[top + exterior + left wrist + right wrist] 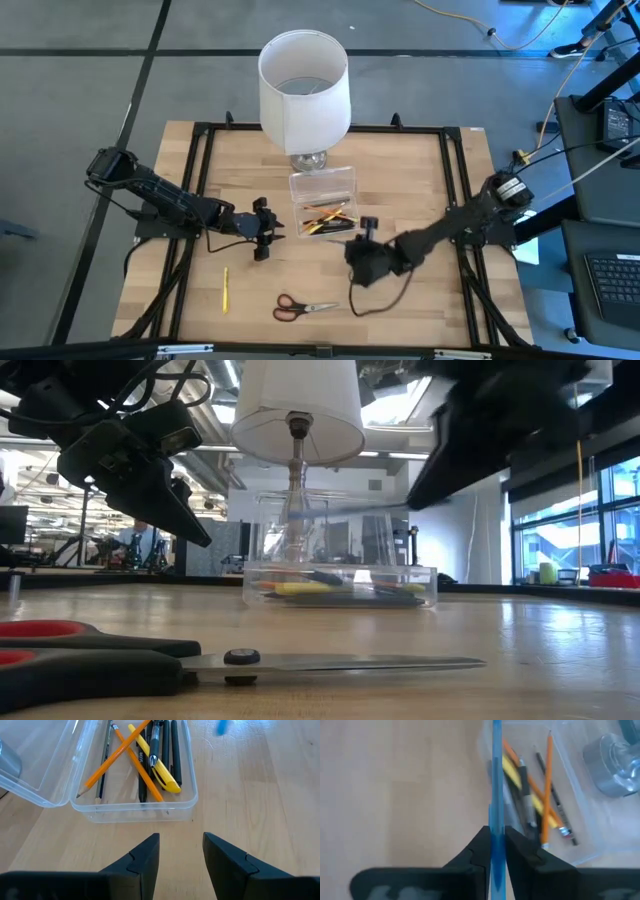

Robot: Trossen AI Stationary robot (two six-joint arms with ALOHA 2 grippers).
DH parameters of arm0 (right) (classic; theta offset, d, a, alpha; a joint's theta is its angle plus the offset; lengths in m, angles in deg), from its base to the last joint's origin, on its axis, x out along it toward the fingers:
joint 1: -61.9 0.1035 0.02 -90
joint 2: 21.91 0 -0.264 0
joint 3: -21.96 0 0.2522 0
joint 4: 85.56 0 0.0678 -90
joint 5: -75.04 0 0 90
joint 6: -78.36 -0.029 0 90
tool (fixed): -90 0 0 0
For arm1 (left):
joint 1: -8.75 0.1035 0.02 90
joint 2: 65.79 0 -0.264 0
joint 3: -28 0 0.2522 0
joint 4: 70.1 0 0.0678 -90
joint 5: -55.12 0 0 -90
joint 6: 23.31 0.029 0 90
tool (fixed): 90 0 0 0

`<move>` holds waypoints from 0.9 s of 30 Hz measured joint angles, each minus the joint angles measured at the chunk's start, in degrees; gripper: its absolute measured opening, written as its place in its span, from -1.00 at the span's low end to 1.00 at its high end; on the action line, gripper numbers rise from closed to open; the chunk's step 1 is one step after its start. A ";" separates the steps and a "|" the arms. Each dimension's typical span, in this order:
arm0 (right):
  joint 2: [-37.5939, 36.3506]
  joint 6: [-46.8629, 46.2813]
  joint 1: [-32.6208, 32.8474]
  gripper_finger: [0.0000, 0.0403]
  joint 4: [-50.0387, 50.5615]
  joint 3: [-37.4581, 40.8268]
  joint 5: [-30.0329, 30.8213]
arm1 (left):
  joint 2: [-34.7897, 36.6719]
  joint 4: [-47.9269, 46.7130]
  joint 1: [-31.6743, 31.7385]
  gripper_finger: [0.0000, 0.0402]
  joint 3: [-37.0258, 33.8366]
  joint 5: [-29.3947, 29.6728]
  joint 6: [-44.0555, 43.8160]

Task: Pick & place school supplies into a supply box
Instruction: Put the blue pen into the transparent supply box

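Nearest the table's front edge, still to be picked up — scissors [304, 307] lying flat with red-and-black handles, and to their left a yellow pencil [225, 289] alone on the wood. Both well apart from the box; neither touched by either arm.

Farther in, on the left, left gripper [181, 851] hovering just beside the box, fingers parted and holding nothing — bare wood showing between them.

On the right, right gripper [495, 846] pinched narrow on a blue pen [496, 780], the pen running out ahead of the fingers toward the box. From the wrist view, tip over or near the box's edge; whether already above the inside cannot be told. Not yet released, so judged as mid-delivery.

Toward the middle of the table, clear box [322, 205] open, lid [35, 760] folded back alongside. Already inside: orange pencils [117, 757], a yellow pen [157, 767] and several dark pens [175, 750], crossed loosely over one another.

Behind the box, a white lamp [304, 88] on a glass base — no part of the job.

Judged well past halfway: most of the set in, one pen in hand, then pencil and scissors left.
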 joint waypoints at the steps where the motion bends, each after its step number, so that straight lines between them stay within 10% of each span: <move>1: 0.00 2.05 -1.36 -0.76 0.00 0.00 -1.26 | 0.00 0.00 0.00 -0.29 0.02 0.00 0.05; 27: 3.62 22.41 -22.72 -0.76 -6.06 -0.02 -19.48 | 0.00 0.00 0.00 -0.29 0.02 -0.61 -5.57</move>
